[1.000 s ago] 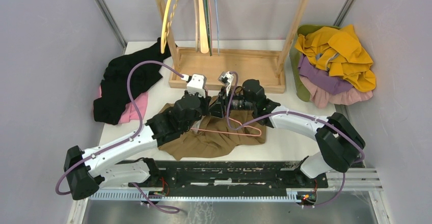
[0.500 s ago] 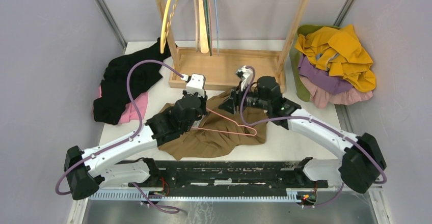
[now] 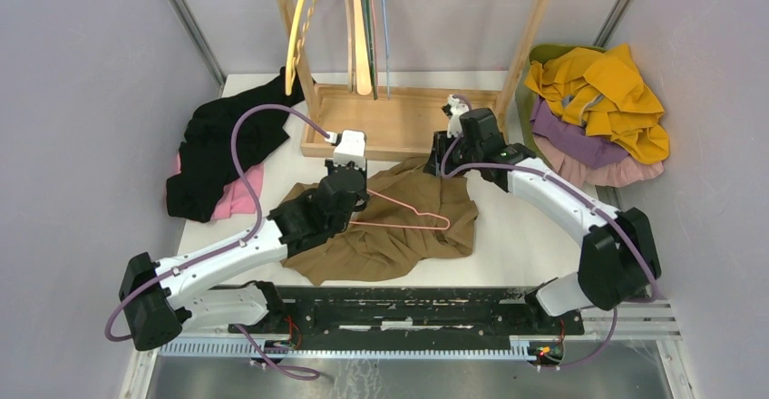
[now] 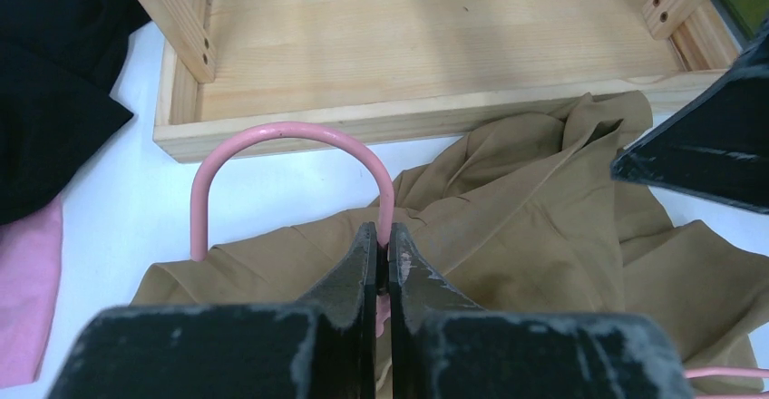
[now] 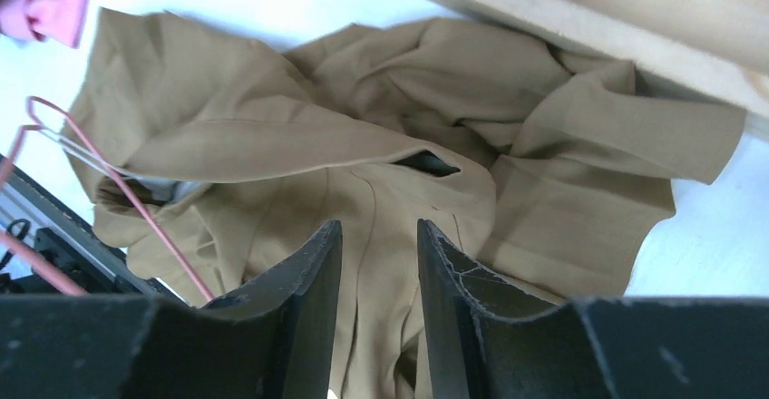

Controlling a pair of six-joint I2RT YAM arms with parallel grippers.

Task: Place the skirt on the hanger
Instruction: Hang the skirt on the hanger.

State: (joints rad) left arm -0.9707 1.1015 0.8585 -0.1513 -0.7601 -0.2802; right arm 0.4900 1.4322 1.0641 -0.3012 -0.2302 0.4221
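Observation:
A brown skirt (image 3: 399,227) lies crumpled on the white table before the wooden rack base. A thin pink wire hanger (image 3: 408,216) is held in the air above it. My left gripper (image 3: 354,190) is shut on the hanger's hook (image 4: 290,136), seen in the left wrist view just past the pads (image 4: 363,254). My right gripper (image 3: 442,159) is open and empty, above the skirt's far edge (image 5: 408,145) by the rack base. The hanger's wire (image 5: 118,199) shows at the left of the right wrist view.
A wooden rack (image 3: 403,122) with several hanging hangers (image 3: 361,27) stands at the back. Black and pink clothes (image 3: 218,154) lie at the left. A pile of yellow and purple clothes (image 3: 594,113) lies at the right. The rack's tray (image 4: 435,45) is just beyond the hook.
My right gripper has let go and drawn back from the hanger's middle toward the rack base at the far right. The hanger is still held up above the skirt. The left gripper barely moved.

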